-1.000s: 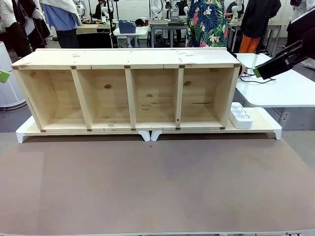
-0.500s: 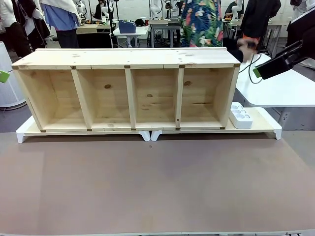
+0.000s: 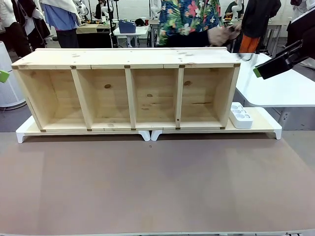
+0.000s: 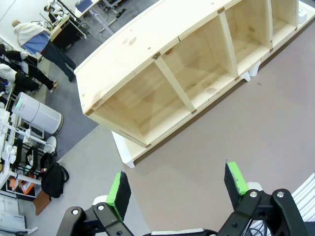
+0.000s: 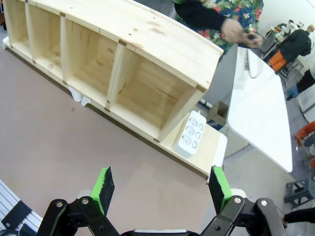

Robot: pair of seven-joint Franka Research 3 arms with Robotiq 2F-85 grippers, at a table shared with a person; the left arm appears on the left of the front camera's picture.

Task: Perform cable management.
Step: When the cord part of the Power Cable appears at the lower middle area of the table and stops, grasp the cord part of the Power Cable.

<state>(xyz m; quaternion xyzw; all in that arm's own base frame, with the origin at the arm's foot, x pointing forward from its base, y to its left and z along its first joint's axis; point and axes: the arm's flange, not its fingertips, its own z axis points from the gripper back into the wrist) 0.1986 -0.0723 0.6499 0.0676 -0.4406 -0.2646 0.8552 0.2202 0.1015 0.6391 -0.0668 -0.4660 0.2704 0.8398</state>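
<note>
Judged barely begun, with routing and tying yet to do. Saw the thin black power cord trailing over the white side desk by a person's dark-sleeved arm, well apart from the small white multi-socket power strip beside the long pale wooden four-bay shelf. Found left hand and right hand spread wide, empty. Could not trace the cord's run to the strip.

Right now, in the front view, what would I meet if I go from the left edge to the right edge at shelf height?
left arm's fingers at the picture edge → wooden shelf with four open compartments → white power strip beside the shelf's right end → right arm's fingers
</note>
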